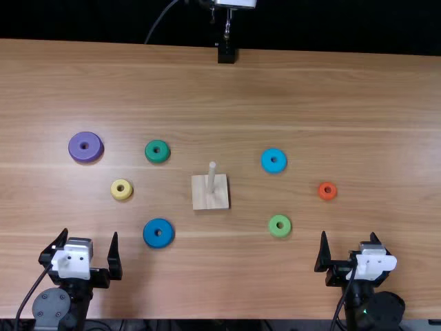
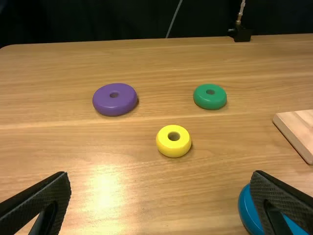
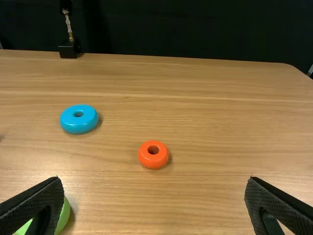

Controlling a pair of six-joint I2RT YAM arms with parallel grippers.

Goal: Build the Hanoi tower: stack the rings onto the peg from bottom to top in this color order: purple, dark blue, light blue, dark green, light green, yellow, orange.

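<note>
A: What can go wrong from here?

B: The purple ring (image 1: 86,156) should go first, and it lies far to the left of the peg (image 1: 211,181). If its hole is not well centred above the peg, I think it can catch on the tip and sit tilted. Also, the dark blue ring (image 1: 159,241) and the light blue ring (image 1: 273,168) have similar colours, so a wrong order is possible.

A: And the grippers?

B: The left gripper (image 1: 91,232) and the right gripper (image 1: 349,233) are both spread wide, holding nothing. A low, careless sweep could push a ring.

A: What is hard to see?

B: In the left wrist view, a finger partly hides the dark blue ring, and the wooden base (image 2: 299,128) is cut off. In the right wrist view, a finger partly covers the light green ring (image 3: 64,215).
</note>
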